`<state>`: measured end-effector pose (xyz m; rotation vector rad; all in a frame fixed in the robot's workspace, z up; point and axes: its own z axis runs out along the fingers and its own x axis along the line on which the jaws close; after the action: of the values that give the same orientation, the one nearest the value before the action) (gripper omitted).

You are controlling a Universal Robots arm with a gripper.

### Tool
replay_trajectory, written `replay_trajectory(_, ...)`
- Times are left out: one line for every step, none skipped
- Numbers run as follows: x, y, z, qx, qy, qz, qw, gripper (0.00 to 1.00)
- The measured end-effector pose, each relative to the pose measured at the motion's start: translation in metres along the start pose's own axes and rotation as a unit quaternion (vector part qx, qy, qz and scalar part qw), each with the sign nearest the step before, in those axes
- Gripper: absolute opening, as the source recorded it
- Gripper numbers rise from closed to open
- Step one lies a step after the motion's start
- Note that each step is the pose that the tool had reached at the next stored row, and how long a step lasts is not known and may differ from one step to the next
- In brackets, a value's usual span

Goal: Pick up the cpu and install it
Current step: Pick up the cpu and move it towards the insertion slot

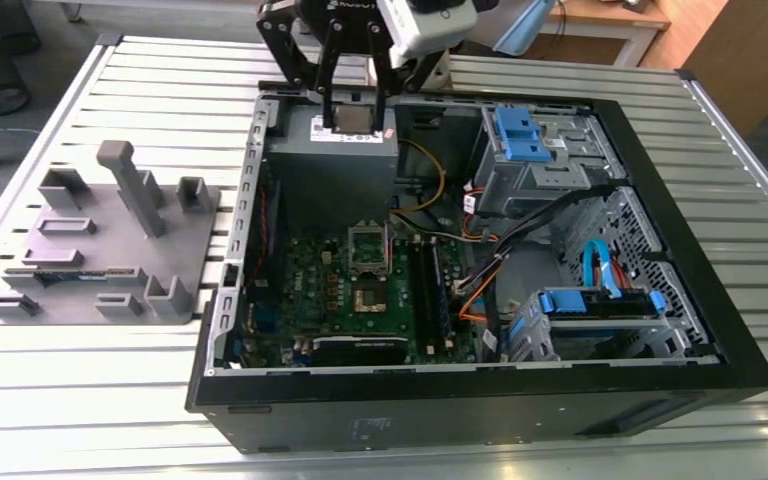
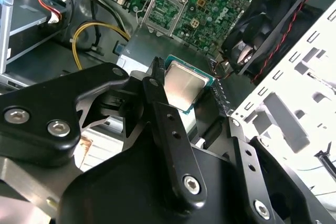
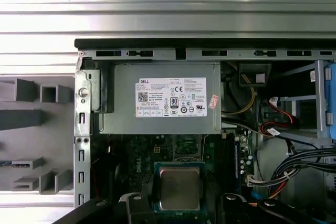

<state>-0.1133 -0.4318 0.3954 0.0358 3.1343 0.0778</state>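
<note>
Black hand (image 1: 355,108) clamps the cpu (image 2: 184,85) by its edges. Its square silvery top shows a thin green rim.

Place: a workshop or lab
Table: big metal table (image 1: 91,420) with long grooves
On it: open computer case (image 1: 491,405), grey parts holder (image 1: 84,255)
Behind: wooden desk (image 1: 624,18)

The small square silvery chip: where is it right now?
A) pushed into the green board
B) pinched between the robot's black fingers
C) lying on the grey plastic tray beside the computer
B: the small square silvery chip sits clamped in the black gripper, raised over the open black computer case and not resting on anything.
</note>
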Motion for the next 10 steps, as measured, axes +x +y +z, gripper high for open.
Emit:
replay_trajectory(0.0000,-0.0012,-0.0001,0.0000,0.0000,0.000,1.00000,0.47)
replay_trajectory(-0.0001,-0.0022,-0.0001,0.0000,0.0000,0.000,1.00000,0.47)
replay_trajectory(-0.0001,-0.0033,-0.0002,0.0000,0.0000,0.000,1.00000,0.47)
replay_trajectory(-0.0001,-0.0043,-0.0002,0.0000,0.0000,0.000,1.00000,0.47)
replay_trajectory(-0.0001,-0.0053,-0.0002,0.0000,0.0000,0.000,1.00000,0.47)
replay_trajectory(-0.0002,-0.0064,-0.0003,0.0000,0.0000,0.000,1.00000,0.47)
replay_trajectory(-0.0002,-0.0076,-0.0003,0.0000,0.0000,0.000,1.00000,0.47)
replay_trajectory(-0.0002,-0.0086,-0.0003,0.0000,0.0000,0.000,1.00000,0.47)
replay_trajectory(-0.0002,-0.0097,-0.0004,0.0000,0.0000,0.000,1.00000,0.47)
replay_trajectory(-0.0003,-0.0109,-0.0004,0.0000,0.0000,0.000,1.00000,0.47)
